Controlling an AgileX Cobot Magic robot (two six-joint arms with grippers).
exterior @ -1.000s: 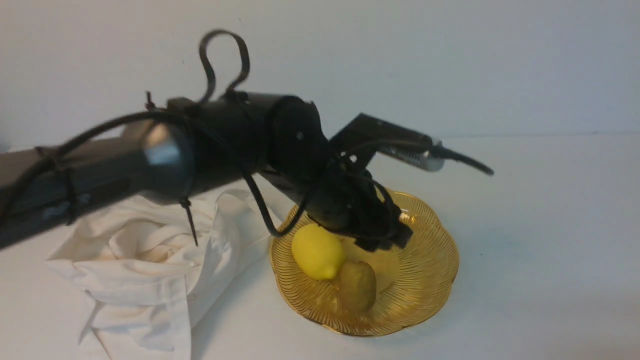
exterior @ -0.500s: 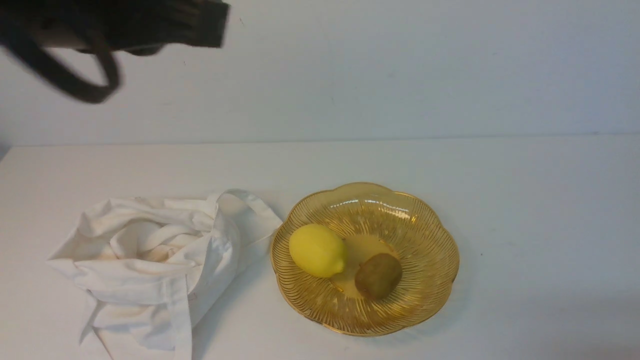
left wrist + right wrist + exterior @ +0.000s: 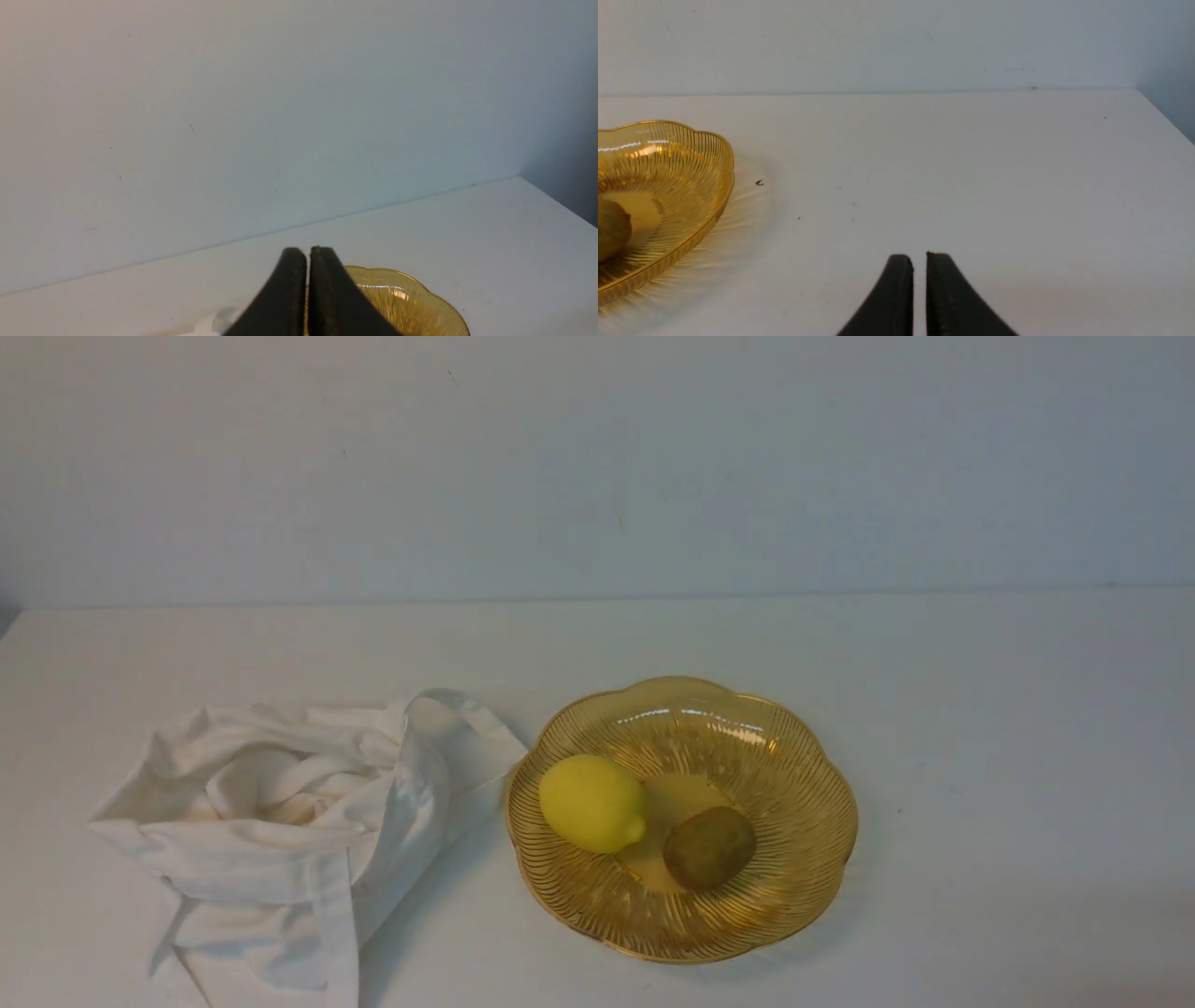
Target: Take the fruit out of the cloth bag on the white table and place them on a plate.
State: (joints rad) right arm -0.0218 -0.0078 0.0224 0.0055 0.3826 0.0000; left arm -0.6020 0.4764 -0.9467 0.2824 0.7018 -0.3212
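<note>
We see bare tabletop (image 3: 1008,756) R of the plate (image 3: 822,765) and behind it up to the wall (image 3: 597,467): wide room to pass there. L side is taken by the crumpled cloth bag (image 3: 280,821), w/ its strap (image 3: 476,719) right up against the plate rim, so hardly any gap btw them. In the plate, lemon (image 3: 591,803) and fruit (image 3: 709,847) sit close together; its far half is bare.

A lemon (image 3: 593,803), bright yellow and smooth, lies on its side with its nubbed tip turned to the right and slightly toward the camera. Behind everything stands a plain pale wall (image 3: 597,467) with a few faint scuffs. The right wrist view shows a tiny dark speck (image 3: 759,182), too small to identify.
</note>
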